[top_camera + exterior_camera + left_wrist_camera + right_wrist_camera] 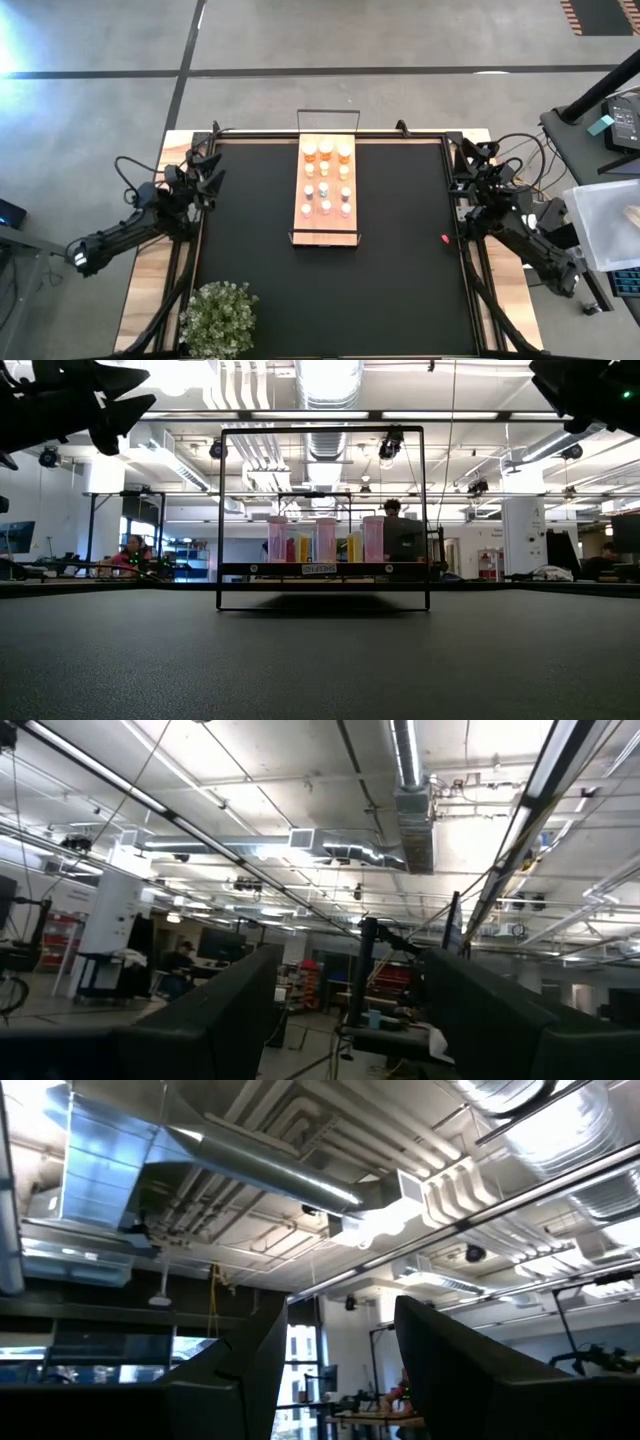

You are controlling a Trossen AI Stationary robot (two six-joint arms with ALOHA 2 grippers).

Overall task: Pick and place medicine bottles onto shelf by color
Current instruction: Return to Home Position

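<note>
So the bottles stand grouped by colour on the shelf, mid-frame from above, orange at the top end. Left gripper and right gripper sit at the table's side edges, wide open, empty, out of the way.

Bright white ceiling strip lights pour down, flaring at the low view's top centre and glaring off the grey concrete floor in the high view's upper left, while the black tabletop mat lies dim, a soft shadow under the light-wood wire-framed shelf.
</note>
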